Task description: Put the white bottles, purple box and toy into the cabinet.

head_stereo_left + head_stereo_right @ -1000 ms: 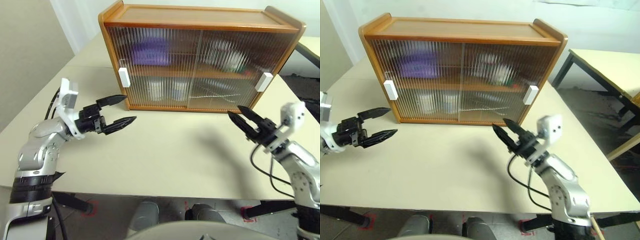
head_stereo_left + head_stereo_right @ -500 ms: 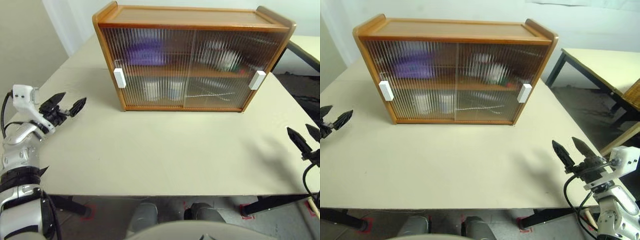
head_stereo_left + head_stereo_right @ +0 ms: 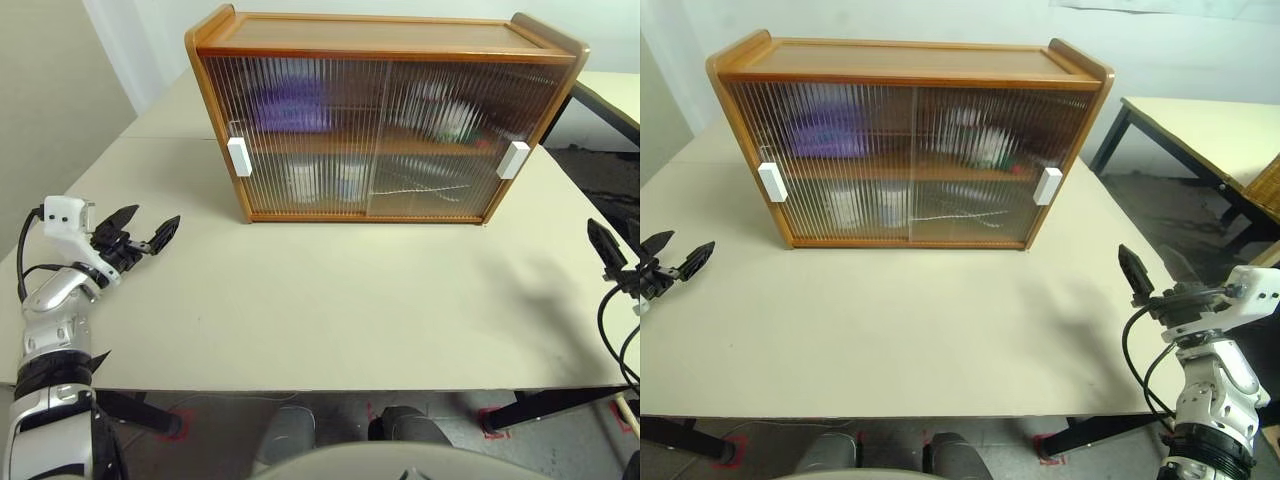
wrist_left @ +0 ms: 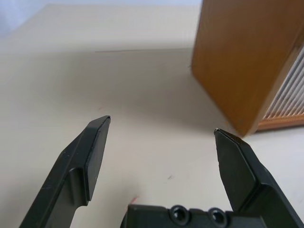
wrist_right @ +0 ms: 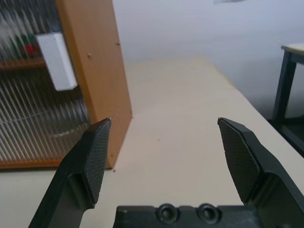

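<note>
The cabinet (image 3: pixel 385 45) stands at the back of the table with both ribbed doors shut, white handles (image 3: pixel 238 156) at its outer edges. Behind the ribbing the purple box (image 3: pixel 290 103) blurs on the upper shelf's left. The toy (image 3: pixel 452 118) is a pale shape with red and green on the upper right. The white bottles (image 3: pixel 325 180) are pale blurs on the lower shelf. My left gripper (image 3: pixel 150 220) hangs open over the table's left edge, well clear of the cabinet. My right gripper (image 3: pixel 1152 275) hangs open over the right edge, holding nothing.
The cream table (image 3: pixel 350 300) spreads bare between the grippers and the cabinet. A second table (image 3: pixel 1210 125) on dark legs stands to the right across a gap of floor. The cabinet's wooden side wall (image 5: pixel 92 61) is near the right gripper's line.
Both arms have swung outward from in front of the cabinet to the table's left and right edges. The right gripper's fingers have spread wider. The doors stay shut.
</note>
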Controlling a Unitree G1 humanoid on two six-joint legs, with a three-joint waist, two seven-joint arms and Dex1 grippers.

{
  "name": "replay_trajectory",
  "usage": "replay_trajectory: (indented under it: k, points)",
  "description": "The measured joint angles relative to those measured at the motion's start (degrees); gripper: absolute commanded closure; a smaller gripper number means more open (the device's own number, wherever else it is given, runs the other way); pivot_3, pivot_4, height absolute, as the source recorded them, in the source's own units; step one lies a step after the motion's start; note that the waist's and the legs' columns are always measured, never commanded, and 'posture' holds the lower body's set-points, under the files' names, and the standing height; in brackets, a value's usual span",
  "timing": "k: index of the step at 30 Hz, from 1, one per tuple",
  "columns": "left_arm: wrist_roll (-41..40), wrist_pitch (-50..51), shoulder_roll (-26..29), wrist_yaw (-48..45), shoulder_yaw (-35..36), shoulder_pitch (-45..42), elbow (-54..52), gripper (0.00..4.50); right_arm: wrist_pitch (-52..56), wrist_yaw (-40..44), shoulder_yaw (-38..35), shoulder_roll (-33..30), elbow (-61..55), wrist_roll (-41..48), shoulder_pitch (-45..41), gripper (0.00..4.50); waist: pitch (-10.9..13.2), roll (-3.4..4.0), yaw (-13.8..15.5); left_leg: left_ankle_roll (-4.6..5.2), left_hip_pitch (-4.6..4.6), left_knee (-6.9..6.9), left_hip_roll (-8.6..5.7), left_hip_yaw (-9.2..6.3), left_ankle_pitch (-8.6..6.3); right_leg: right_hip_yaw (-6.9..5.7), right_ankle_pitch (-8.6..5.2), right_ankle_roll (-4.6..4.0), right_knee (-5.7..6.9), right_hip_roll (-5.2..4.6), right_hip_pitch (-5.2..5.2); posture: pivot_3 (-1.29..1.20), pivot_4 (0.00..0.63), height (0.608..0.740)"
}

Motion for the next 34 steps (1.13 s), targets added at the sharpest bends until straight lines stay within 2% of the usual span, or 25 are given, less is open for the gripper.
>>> replay_trajectory:
  k: [10,24,34]
  points:
    - [-0.4,2.5,0.0,0.9,0.2,-0.2,-1.8,0.00,1.7,1.9,1.4,1.5,3.0,0.6,-1.7,0.03,0.1,0.08,-0.3,0.02,0.27,-0.02,-0.01,-0.04,0.02,0.02,-0.01,-0.01,0.01,-0.02,0.22,0.15,0.000,0.740]
    - [-0.2,1.9,1.2,0.4,0.2,-1.7,2.5,0.00,-4.5,3.5,2.4,0.4,13.3,-2.3,-9.7,0.03,0.1,0.12,-0.3,0.02,0.29,-0.09,0.02,-0.15,0.01,0.06,0.07,-0.20,0.00,-0.04,0.22,0.20,0.000,0.740]
    - [-0.2,-0.1,1.1,0.1,0.2,-2.4,3.2,0.00,-5.5,3.5,2.8,0.3,13.9,-2.5,-9.8,0.03,0.2,0.10,0.3,0.02,0.30,-0.08,0.01,-0.13,0.01,0.06,0.05,-0.18,0.00,-0.05,0.24,0.16,0.007,0.740]
